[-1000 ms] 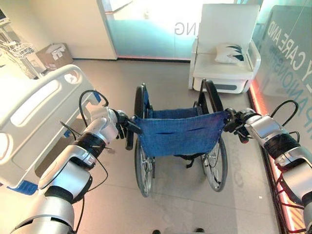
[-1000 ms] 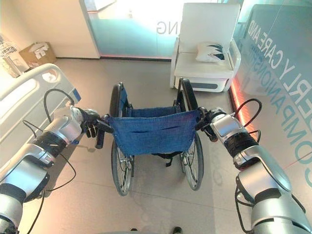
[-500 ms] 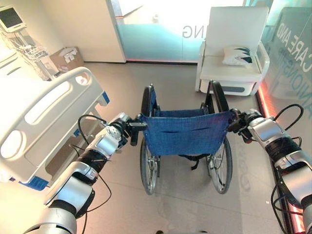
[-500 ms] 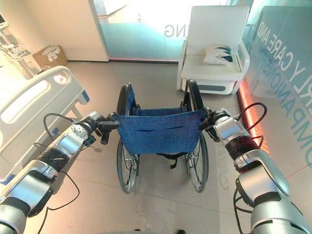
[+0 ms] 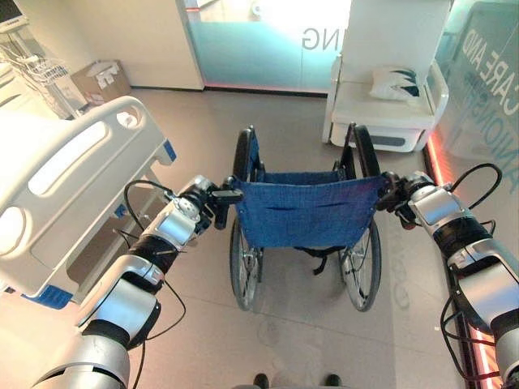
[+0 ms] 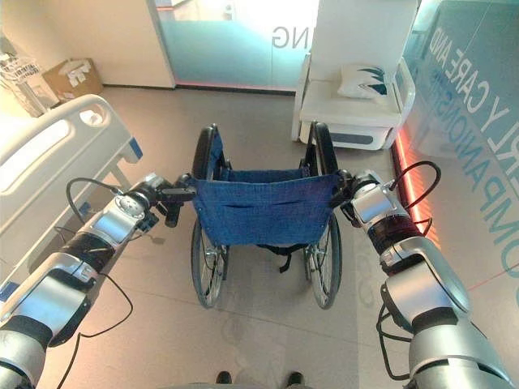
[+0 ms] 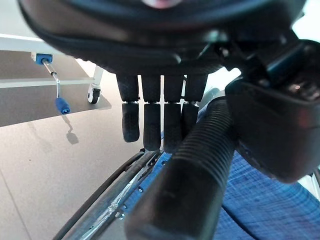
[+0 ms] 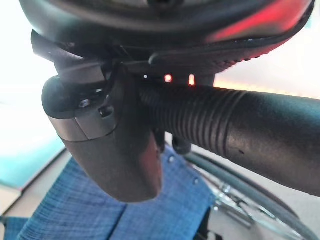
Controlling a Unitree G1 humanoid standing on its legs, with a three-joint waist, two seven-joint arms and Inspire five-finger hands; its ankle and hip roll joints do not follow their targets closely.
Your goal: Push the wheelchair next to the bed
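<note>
Fig.: Both hands on the wheelchair [image 5: 304, 219] push grips, hospital bed [image 5: 61, 182] to its left.
You see the L hand [image 5: 203, 200] w/ fingers [image 7: 152, 122] curled over the ribbed L grip [image 7: 192, 175]; the R hand [image 5: 395, 193] is wrapped round the R grip [image 8: 235, 127]. The wheelchair, blue sling back toward you, stands on the floor near the bed's footboard, apart from it. A white armchair [image 5: 381, 101] w/ cushion [image 5: 395, 83] stands beyond.

Silver-grey segmented arms, black joint bands; dark ridged fingers [image 7: 151, 125] on black hands.
</note>
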